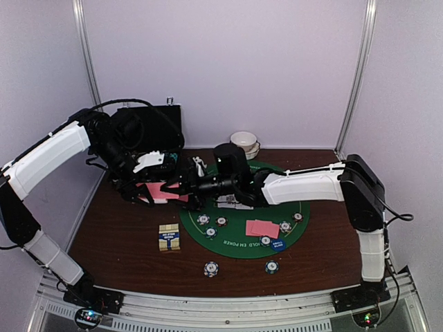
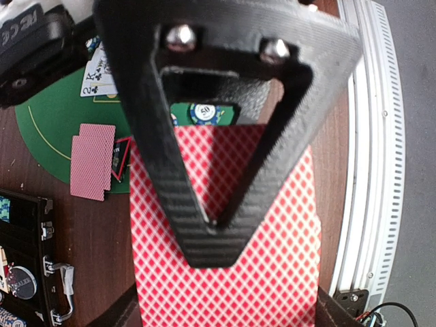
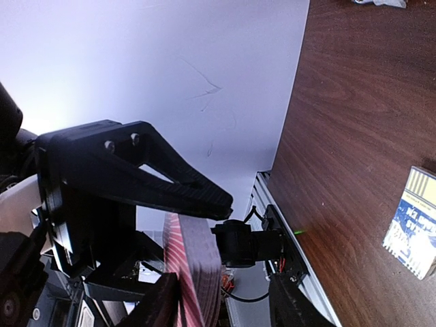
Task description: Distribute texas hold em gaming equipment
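My left gripper (image 2: 218,235) is shut on a deck of pink-backed playing cards (image 2: 225,286), held off the table at the left (image 1: 163,190). My right gripper (image 3: 225,306) has reached across to it. Its fingers straddle the deck's edge (image 3: 197,272): one finger (image 3: 153,303) lies against the card backs, the other (image 3: 293,303) stands apart. On the green mat (image 1: 239,245) lie two face-down pink cards (image 1: 263,228), face-up cards (image 1: 232,202) and several striped chips (image 1: 211,232). Two more chips (image 1: 211,268) rest on the wood in front.
A yellow card box (image 1: 169,237) lies left of the mat. The black hinged case (image 1: 149,121) stands open at the back left, white bowls (image 1: 244,143) at the back centre. The metal rail (image 1: 221,304) runs along the near edge.
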Tool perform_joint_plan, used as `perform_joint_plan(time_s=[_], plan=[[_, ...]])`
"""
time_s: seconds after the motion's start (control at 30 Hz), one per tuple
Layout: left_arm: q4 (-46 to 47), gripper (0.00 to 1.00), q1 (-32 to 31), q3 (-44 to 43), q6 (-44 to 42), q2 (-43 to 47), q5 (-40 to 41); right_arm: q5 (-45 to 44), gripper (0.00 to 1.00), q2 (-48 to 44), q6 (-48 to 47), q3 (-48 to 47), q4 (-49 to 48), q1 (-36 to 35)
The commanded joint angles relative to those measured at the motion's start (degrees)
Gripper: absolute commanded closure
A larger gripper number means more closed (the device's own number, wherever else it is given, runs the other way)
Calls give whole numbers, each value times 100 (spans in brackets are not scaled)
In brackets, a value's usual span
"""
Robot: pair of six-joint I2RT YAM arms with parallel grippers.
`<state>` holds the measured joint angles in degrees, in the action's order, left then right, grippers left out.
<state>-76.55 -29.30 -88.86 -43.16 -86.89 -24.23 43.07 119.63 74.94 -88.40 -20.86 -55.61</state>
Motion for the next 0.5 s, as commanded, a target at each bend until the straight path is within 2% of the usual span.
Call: perform_joint_plan(time_s=[0.0,0.47], plan=[[104,85,21,-150,-30,67,-176,61,58,-292,-43,213,162,77],[104,85,21,-106,-44,86,-114,52,100,-833,375,791,-380,236]])
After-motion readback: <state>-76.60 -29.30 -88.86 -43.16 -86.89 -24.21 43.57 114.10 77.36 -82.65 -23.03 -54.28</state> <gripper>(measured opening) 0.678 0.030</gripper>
